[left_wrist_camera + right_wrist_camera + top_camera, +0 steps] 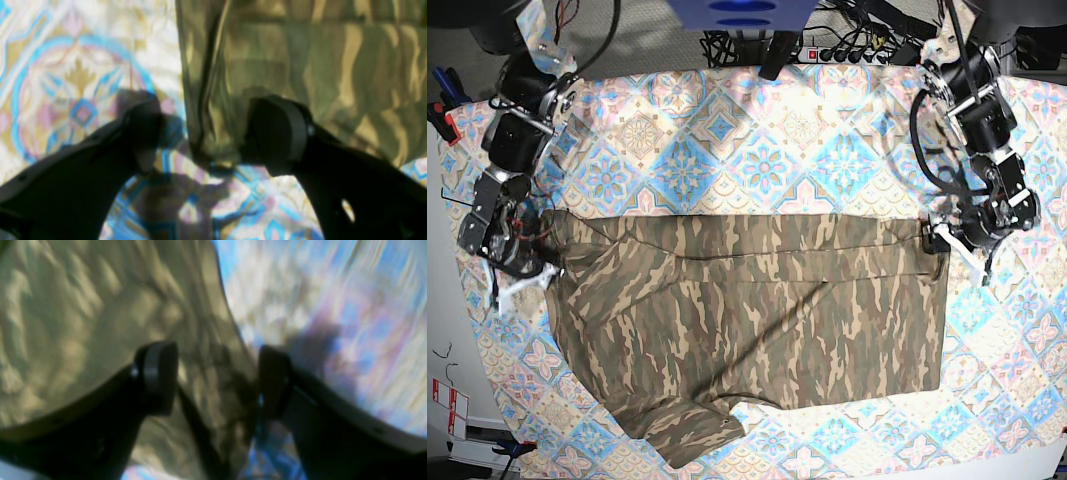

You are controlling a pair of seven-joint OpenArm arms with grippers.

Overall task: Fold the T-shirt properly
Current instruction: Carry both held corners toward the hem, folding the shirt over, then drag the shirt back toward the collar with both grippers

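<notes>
Underneath, patterned tablecloth (T-shirt atop)

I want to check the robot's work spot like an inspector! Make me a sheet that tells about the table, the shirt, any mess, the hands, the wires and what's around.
Surface: tablecloth with blue, pink and cream tiles covers the table.
Job's things: camouflage T-shirt lies spread out, top edge folded straight, one sleeve sticking out at the bottom.
Clutter: nothing seen on the cloth.
Hands: left hand open, straddling the shirt's corner; right hand open over the shirt's opposite edge.
Cables: black cables loop along the arm on the picture's right; more wires beyond the left edge.
Surroundings: white-and-red item beyond the left edge; a blue part at top centre.
</notes>
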